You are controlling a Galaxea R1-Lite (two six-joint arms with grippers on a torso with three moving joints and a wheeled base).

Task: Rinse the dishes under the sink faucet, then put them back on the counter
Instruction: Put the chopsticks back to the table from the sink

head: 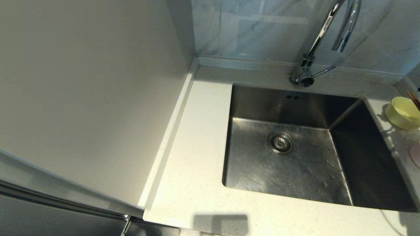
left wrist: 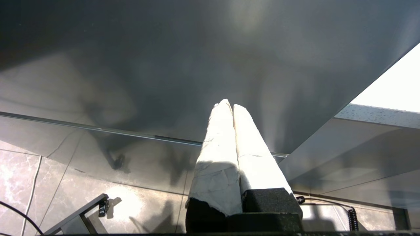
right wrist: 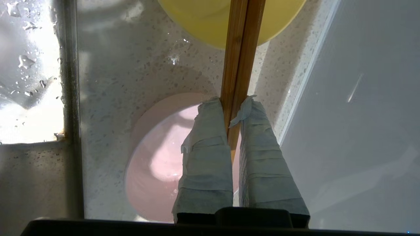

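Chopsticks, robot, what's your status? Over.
Right hand shut on chopsticks above pink bowl. Left hand shut, parked low. Nothing blocking.

Speckled counter [head: 197,164] bearing yellow-green bowl [head: 402,113] and pink bowl [right wrist: 157,164].

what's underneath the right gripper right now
Under the right gripper, shut on two thin brown wooden chopsticks, sits a small round pale pink bowl on the speckled off-white counter. The gripper covers part of the bowl's inside.

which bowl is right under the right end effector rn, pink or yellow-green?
The pink bowl: the right end effector, shut on the chopsticks, hangs directly over it. The yellow-green bowl sits farther out, beyond the fingertips, under the chopsticks' far stretch.
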